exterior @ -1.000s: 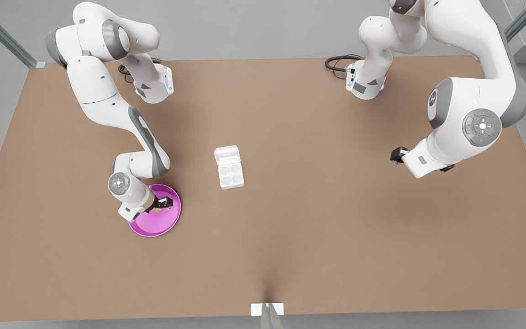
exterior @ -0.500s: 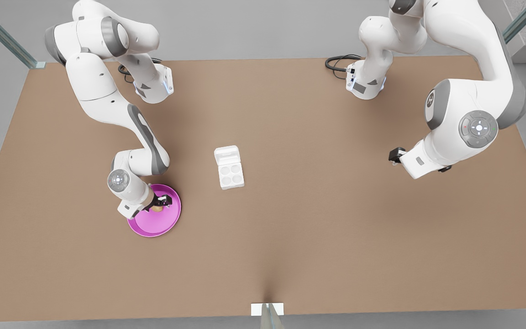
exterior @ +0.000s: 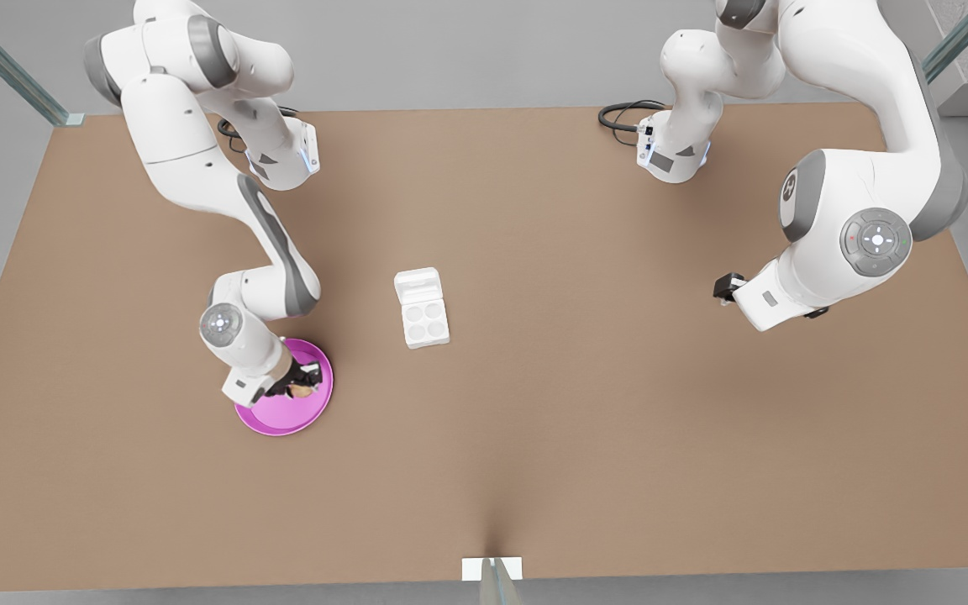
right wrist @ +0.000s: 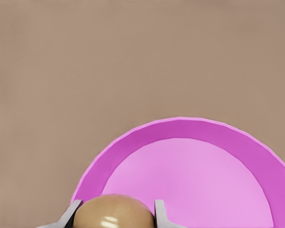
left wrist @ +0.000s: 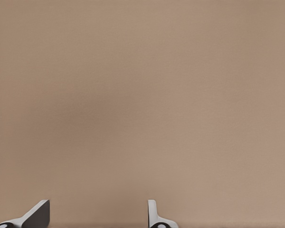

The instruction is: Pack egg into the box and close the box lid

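Right gripper (right wrist: 115, 214): fingers (right wrist: 160, 213) sit one on each side of the egg (right wrist: 115, 211), touching it, so it looks pinched. In the front view that same gripper (exterior: 299, 382) is over the far-right part of the pink plate (exterior: 274, 418), on the table's left side, with the egg (exterior: 302, 390) showing tan at its tip.

Change over the last second: this wrist has swung. The hand pointed right across the plate before; now it is angled more toward the near edge, and the elbow has pushed out to the right. The egg has shifted a little toward the near side with the fingers. The plate hasn't moved. I read that as grip made and the lift starting, but can't tell whether the egg is clear of the plate.

The box (exterior: 424, 321) is well apart, to the right of the plate at mid-table, all four cups bare. Its lid (exterior: 417, 285) is folded open on the far side. Neither has moved.

Left gripper (left wrist: 99, 214): fingers spread, nothing between them, bare table (left wrist: 142, 95) underneath. In the front view it (exterior: 729, 287) hangs far right of the box, having crept slightly left. Waiting.

Next is the carry to a cup; an oval egg in flat fingers may slip.
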